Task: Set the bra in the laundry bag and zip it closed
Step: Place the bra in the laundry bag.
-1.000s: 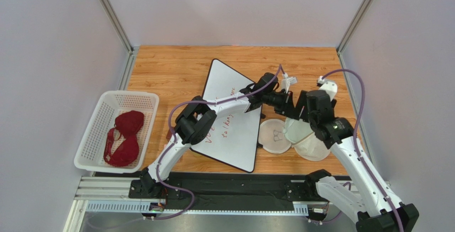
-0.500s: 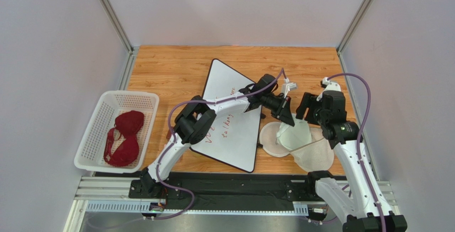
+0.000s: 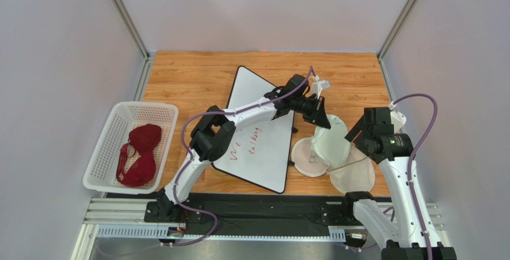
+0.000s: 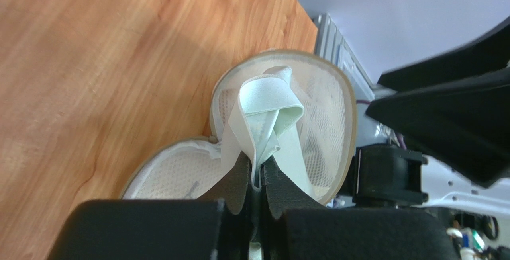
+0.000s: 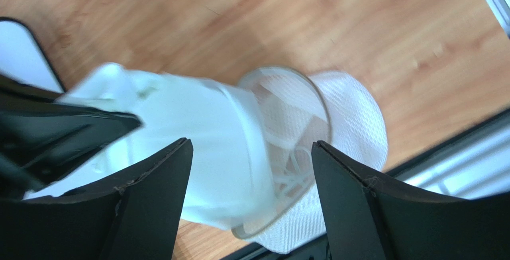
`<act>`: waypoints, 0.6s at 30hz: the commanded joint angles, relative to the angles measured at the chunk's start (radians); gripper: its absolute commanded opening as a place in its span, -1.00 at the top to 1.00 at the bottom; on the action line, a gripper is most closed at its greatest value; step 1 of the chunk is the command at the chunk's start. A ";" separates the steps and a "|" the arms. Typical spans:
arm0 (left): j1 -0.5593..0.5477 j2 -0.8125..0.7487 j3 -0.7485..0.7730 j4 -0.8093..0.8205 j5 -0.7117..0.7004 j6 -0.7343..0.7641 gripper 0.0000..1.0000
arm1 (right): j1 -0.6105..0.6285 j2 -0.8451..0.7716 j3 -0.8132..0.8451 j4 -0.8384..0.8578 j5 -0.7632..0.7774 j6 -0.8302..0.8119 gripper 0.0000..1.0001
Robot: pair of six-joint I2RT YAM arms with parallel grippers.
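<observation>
The maroon bra (image 3: 139, 152) lies in the white perforated basket (image 3: 114, 128) at the left. The white mesh laundry bag (image 3: 341, 155) lies open near the right front of the table, its disc lid (image 3: 306, 154) flat to its left. My left gripper (image 3: 321, 120) is shut on a fold of a pale green bra and holds it lifted. My right gripper (image 3: 358, 133) is open, just right of the bag; in the right wrist view the bag (image 5: 335, 128) sits between its spread fingers (image 5: 149, 206).
A whiteboard (image 3: 258, 130) with handwriting lies in the middle of the wooden table, under the left arm. Grey walls enclose the table on three sides. A metal rail runs along the near edge.
My right gripper has drawn back to the right. My left gripper has kept hold of the pale green bra and lifted it slightly.
</observation>
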 commanded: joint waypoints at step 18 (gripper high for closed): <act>0.092 -0.252 0.087 -0.228 -0.262 0.067 1.00 | -0.021 0.147 -0.128 0.225 0.100 0.085 1.00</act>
